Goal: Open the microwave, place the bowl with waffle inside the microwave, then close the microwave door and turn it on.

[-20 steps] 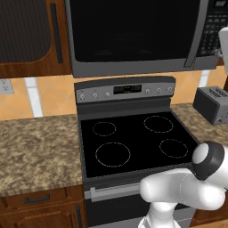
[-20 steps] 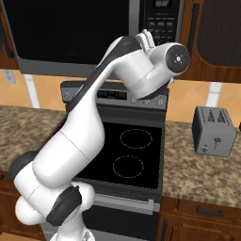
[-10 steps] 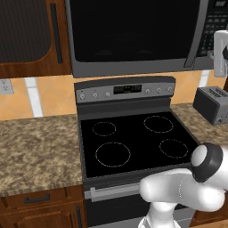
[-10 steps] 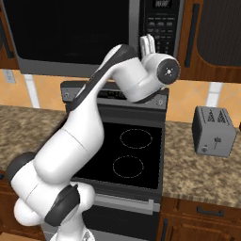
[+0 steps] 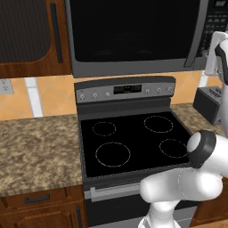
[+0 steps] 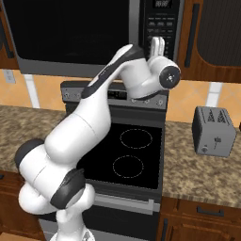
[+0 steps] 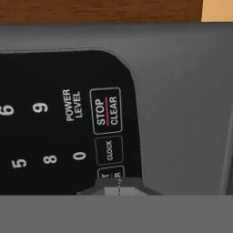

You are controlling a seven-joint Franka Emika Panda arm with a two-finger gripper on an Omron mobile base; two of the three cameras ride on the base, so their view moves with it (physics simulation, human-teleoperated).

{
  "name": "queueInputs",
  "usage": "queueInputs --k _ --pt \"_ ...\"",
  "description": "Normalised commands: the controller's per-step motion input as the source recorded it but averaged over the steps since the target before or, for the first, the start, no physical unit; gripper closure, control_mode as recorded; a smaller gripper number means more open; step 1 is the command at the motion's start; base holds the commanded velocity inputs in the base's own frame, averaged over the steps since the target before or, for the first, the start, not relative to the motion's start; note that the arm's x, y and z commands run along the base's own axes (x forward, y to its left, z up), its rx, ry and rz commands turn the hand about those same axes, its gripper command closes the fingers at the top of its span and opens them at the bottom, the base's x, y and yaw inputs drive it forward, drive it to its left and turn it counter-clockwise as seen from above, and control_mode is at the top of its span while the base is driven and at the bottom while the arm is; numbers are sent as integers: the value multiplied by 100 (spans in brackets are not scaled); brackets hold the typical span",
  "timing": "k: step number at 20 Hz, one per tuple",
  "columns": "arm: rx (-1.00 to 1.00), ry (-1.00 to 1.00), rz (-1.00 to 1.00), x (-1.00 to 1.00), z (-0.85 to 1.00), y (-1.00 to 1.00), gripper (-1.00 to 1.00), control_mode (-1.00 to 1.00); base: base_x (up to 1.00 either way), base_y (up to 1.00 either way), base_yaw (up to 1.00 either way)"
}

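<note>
Microwave [image 5: 133, 35] mounted above the stove [image 5: 133, 142], door [image 5: 129, 31] shut, dark window giving no look inside. Handle [image 5: 196, 35] standing upright at the door's right edge, keypad [image 6: 162, 23] just right of it.

Gripper [image 6: 157, 46] raised to the keypad's lower part, jaws clenched together with nothing between them, pointing up and into the panel. In the hand view, fingertips [image 7: 119, 187] pressed together at the bottom of the keypad [image 7: 68, 132], right against a button partly hidden behind them, just beside CLOCK and STOP CLEAR. Digits 0, 5, 8, 6 and 9 lying sideways across that view. Whether the tips actually touch the panel: cannot tell for sure, though no gap visible.

Bowl and waffle: cannot tell where; door closed and window dark.

Stove top black, with 4 burner rings. Control strip [image 5: 127, 90] with knobs and a display along the back. Toaster [image 6: 214, 131] on the table [image 6: 202, 164] right of the stove, well apart from the gripper. Speckled brown table [image 5: 35, 147] left of the stove. Wooden cabinets [image 5: 31, 35] flanking the microwave on both sides. Wall outlet [image 5: 5, 87] on the tiled backsplash at far left.
</note>
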Motion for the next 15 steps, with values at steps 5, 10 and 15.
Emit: queueInputs --k 5,10,15 --pt "17 0 -3 48 -16 -12 100 -100 0 0 0" --pt "11 -7 -1 -23 -17 -8 100 -100 0 0 0" --pt "3 -23 0 -100 -18 -4 100 -100 0 0 0"
